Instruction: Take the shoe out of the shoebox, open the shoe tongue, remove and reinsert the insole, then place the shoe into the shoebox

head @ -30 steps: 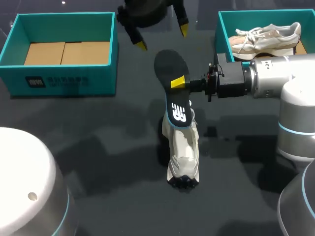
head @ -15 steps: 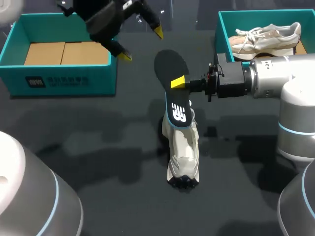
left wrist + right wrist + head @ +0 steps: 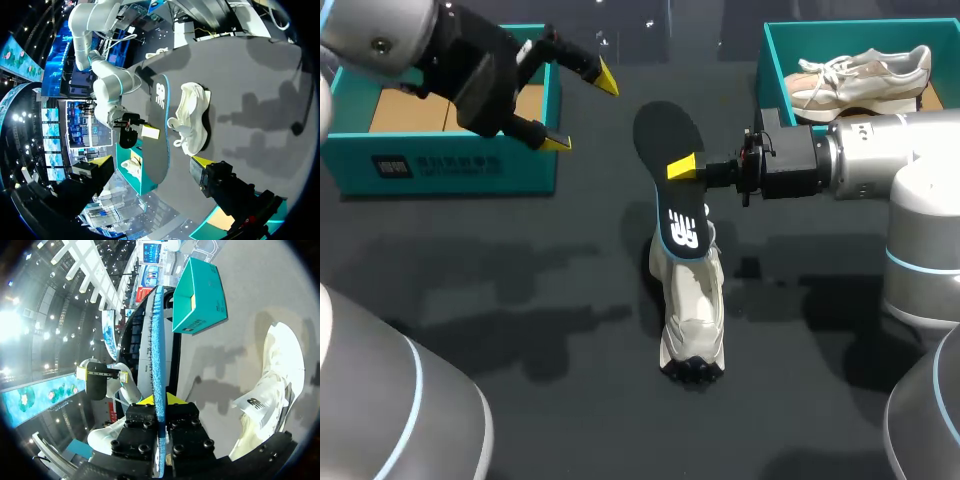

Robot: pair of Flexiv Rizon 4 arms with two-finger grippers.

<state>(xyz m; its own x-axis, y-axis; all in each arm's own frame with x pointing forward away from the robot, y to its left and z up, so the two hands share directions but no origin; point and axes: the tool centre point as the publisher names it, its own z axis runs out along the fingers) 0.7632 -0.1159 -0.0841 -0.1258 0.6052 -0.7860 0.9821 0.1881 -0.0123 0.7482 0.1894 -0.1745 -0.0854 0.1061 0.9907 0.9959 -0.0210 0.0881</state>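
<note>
Right pincer clamps the insole at mid-length, lower end at the shoe, table centre. The insole is probably light and flexible, so grip mid-length. Left pincer open, far left.

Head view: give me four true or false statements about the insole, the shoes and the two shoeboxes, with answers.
1. The right tool is shut on the insole. True.
2. The white shoe lies in the left shoebox. False: it sits on the table, and the left shoebox holds no shoe.
3. The left tool is open and holds nothing. True.
4. The right shoebox is empty. False: a beige shoe lies in it.
</note>
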